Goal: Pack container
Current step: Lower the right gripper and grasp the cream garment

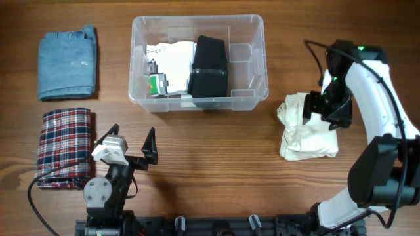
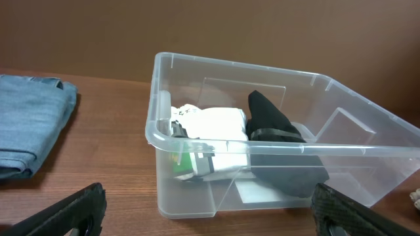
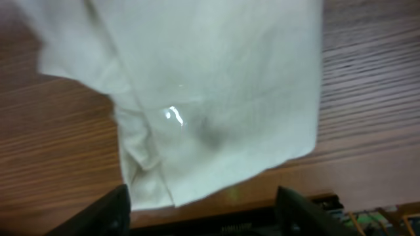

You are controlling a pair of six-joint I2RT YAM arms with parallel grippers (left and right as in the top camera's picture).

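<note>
Clear plastic container [image 1: 252, 29] sits at 12 o'clock on the tabletop [image 1: 216, 157], holding a white bundle [image 1: 176, 60] and a black bundle [image 1: 210, 65]. The left hand [image 1: 133, 131] at 7 o'clock is spread wide and empty. The right hand [image 1: 315, 110] at 3 o'clock is over a cream cloth [image 1: 305, 141], fingers apart; I cannot tell whether it grips.

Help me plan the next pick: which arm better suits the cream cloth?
Right: the right gripper sits over the cream cloth, jaws apart; the left gripper is far off, by the plaid cloth.

The container [image 2: 249, 67] runs off the left wrist view's right edge; the cream cloth [image 3: 216, 98] is blurred.
</note>
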